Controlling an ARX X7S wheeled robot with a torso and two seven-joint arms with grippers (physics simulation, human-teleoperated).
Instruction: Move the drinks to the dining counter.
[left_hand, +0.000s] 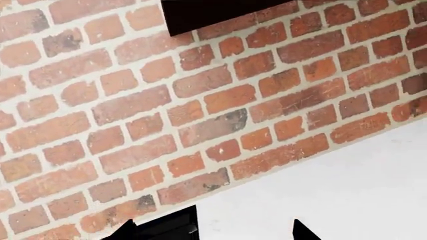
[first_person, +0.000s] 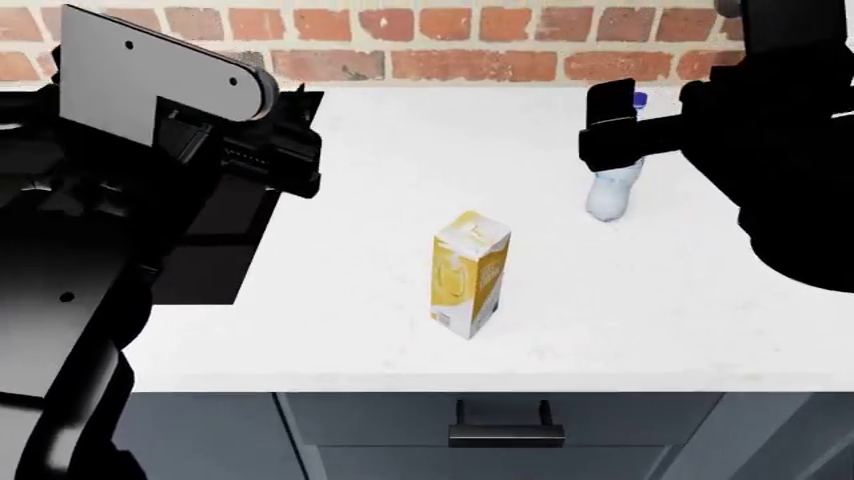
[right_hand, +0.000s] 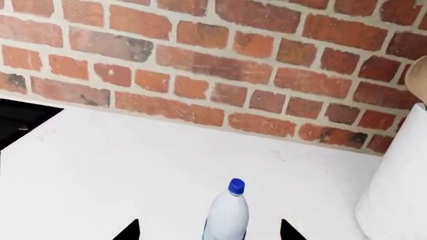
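Both arms loom dark at the edges of the head view; the left gripper hangs over the black hob, and its wrist view shows only two finger tips set apart with nothing between them, so it reads as open and empty; the right gripper faces the water bottle, whose blue cap stands between the two spread tips, the jaws wide and not yet closed on it. On the white worktop the juice carton stands upright near the middle, well apart from the bottle, which stands further back toward the brick wall. Neither drink has left this worktop, and the dining counter is not in view. By judgement the bottle is light, smooth and somewhat yielding; a grip around its body below the shoulder should hold best; the carton is stiff but crushable, best taken across its flat sides at mid height.
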